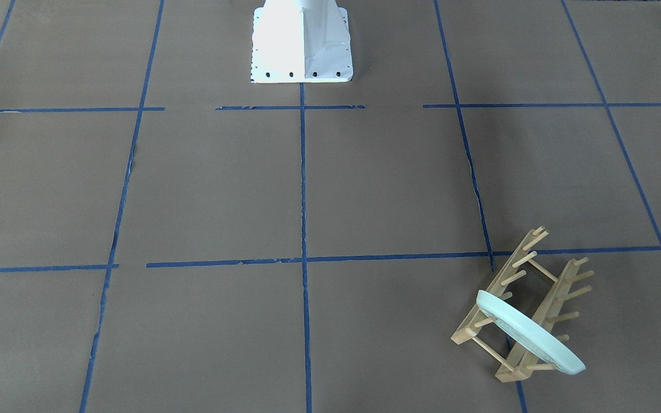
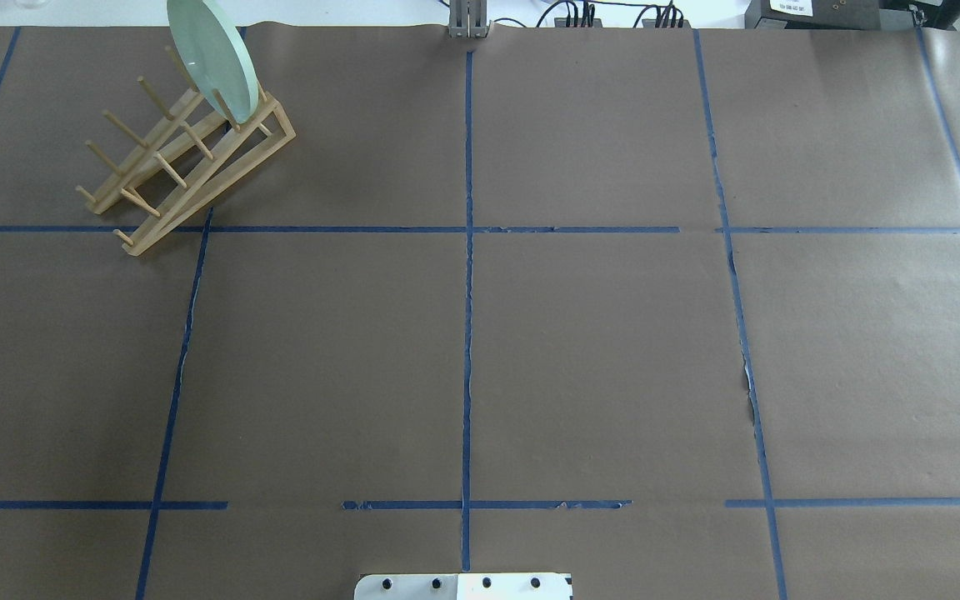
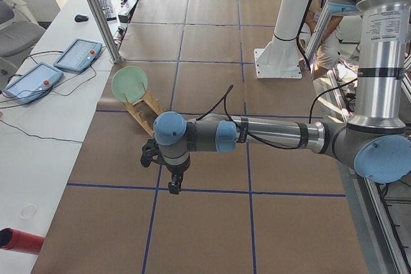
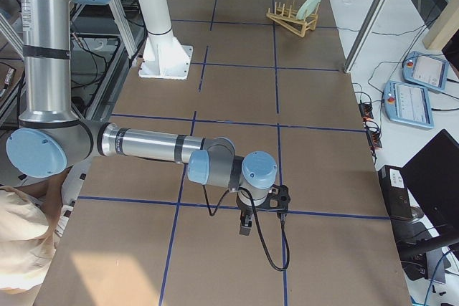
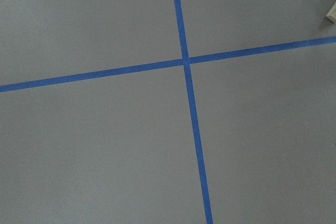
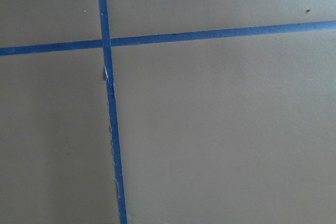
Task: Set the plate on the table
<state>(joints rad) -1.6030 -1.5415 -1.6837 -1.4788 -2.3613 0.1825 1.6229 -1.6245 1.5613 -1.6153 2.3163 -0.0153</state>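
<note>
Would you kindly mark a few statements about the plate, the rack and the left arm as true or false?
1. The plate stands on edge in the wooden rack. True.
2. The rack holds two plates. False: only one.
3. The left pincer grips the plate. False: it is away from the rack, above the table.
4. The rack sits on the robot's left half of the table. True.

Wooden peg rack [image 4: 294, 23], two tablets [image 3: 78, 54]

- Blocked at far-left desk [image 2: 597, 350] corner by wooden peg rack [image 2: 170, 171], plate [image 2: 215, 58] standing on edge in it.
- Blocked at near-edge centre by white robot base [image 2: 463, 586].
- Open across middle and right.
</note>
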